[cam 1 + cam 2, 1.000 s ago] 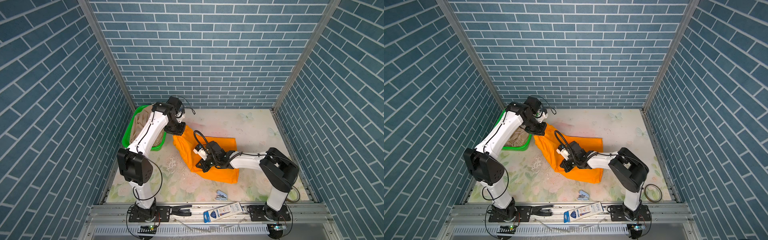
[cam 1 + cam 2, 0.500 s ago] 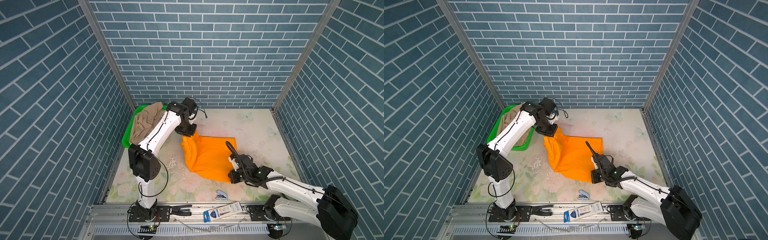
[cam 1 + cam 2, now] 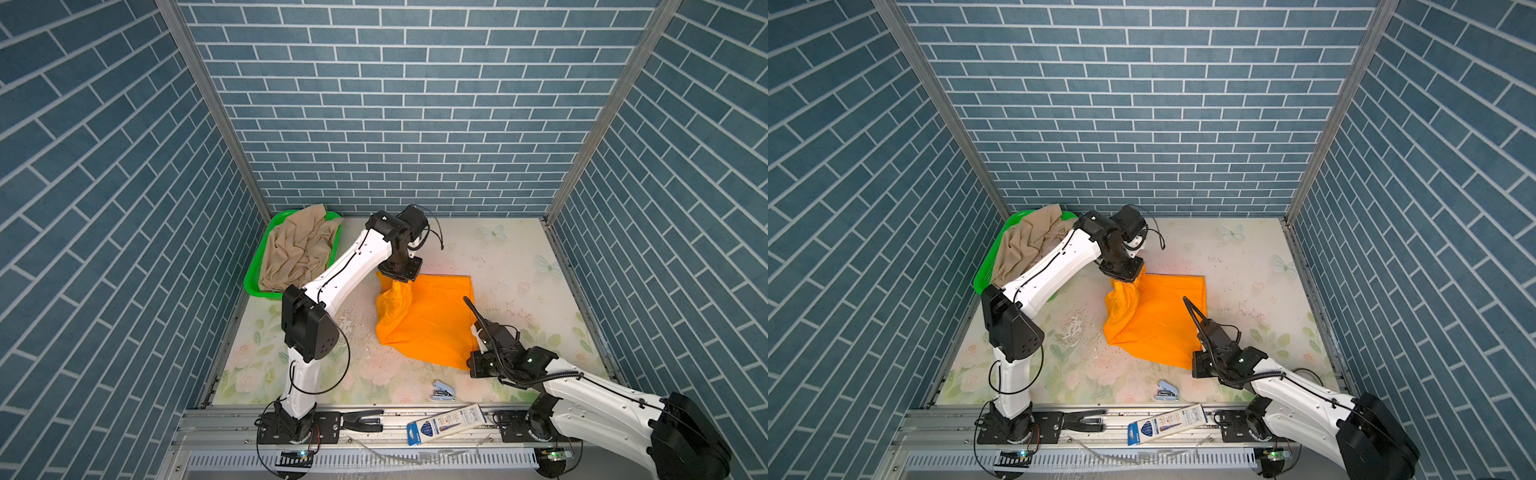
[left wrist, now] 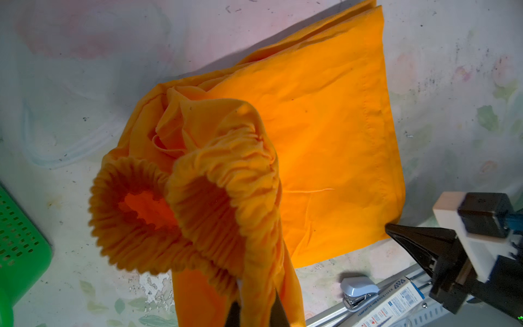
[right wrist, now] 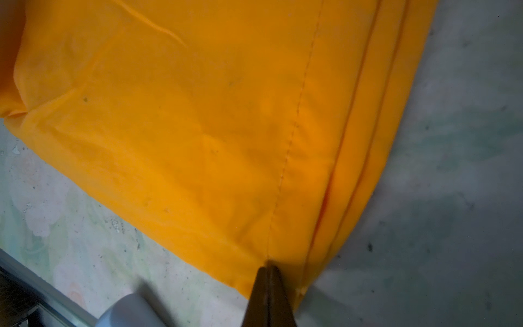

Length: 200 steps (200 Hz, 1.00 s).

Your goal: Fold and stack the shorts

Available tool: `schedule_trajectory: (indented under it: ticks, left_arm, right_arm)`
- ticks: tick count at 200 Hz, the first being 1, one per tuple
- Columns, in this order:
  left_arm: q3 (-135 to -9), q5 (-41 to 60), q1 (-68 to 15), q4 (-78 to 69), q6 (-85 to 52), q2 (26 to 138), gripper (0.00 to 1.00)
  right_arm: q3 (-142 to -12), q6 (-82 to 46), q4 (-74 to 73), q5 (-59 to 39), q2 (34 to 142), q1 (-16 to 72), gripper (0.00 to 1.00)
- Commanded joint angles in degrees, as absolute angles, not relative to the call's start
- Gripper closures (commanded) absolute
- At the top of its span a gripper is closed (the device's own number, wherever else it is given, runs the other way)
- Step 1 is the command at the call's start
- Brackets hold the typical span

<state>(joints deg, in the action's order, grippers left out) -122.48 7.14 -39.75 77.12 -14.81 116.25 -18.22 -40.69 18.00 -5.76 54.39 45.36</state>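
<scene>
Floral surface (image 3: 511, 257): orange shorts (image 3: 432, 324), now being folded, sit at centre. My left gripper (image 4: 256, 314) pinches raised waistband (image 4: 133, 249) at 11 o'clock; right gripper (image 5: 267, 276) clamps hem (image 5: 305, 184) at 5 o'clock. Looks spread enough to go on folding. Beige pair (image 3: 297, 249) in basket (image 3: 266, 293), 10 o'clock.

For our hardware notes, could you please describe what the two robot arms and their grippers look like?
The left arm and right arm have white link shells, black joint housings and looping black cables. The left gripper and right gripper have slim, dark, tapered fingers.
</scene>
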Motion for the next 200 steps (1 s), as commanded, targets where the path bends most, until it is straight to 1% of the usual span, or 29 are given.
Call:
schedule_trajectory:
  ticks: [1,49,121,148,152,159,174,179,186,194,200]
  left_arm:
    - [-127.1,8.1,-43.1,78.3,-16.4,119.3,1.00]
    - [-128.8,10.3,-48.7,76.8,-17.6,124.5,1.00]
    - [-128.3,13.5,-52.3,70.7,-19.8,129.8,1.00]
    - [-127.7,16.1,-53.2,66.7,-21.0,131.1,1.00]
    - [-127.7,16.6,-53.4,66.0,-21.3,131.3,0.96]
    - [-127.9,17.2,-53.7,65.1,-21.6,131.8,0.83]
    - [-128.4,18.1,-54.2,63.8,-21.7,132.7,0.78]
    - [-128.8,18.3,-54.3,63.7,-21.7,133.0,0.76]
    - [-129.4,18.4,-54.4,63.7,-21.5,133.3,0.69]
    - [-130.2,17.9,-54.5,63.8,-21.4,133.1,0.58]
    - [-130.7,17.6,-54.6,63.8,-21.1,132.7,0.55]
  right_arm:
    - [-17.1,-43.4,19.9,-4.7,54.0,45.5,1.00]
    - [-16.2,-44.2,18.5,-7.3,54.6,45.5,1.00]
    - [-14.8,-45.0,17.7,-7.6,52.8,45.5,1.00]
    - [-14.5,-45.3,17.7,-7.6,52.1,45.5,1.00]
    - [-14.6,-45.4,17.9,-7.5,52.1,45.5,1.00]
    - [-14.9,-45.4,18.3,-7.4,51.9,45.6,1.00]
    - [-15.6,-45.4,19.4,-6.7,51.1,45.5,1.00]
    - [-15.8,-45.6,20.0,-6.4,50.5,45.5,0.98]
    - [-16.1,-45.9,20.9,-6.0,49.3,45.5,0.94]
    - [-16.5,-46.2,22.3,-5.5,47.5,45.5,0.89]
    - [-16.9,-46.4,24.0,-5.4,45.7,45.5,0.87]
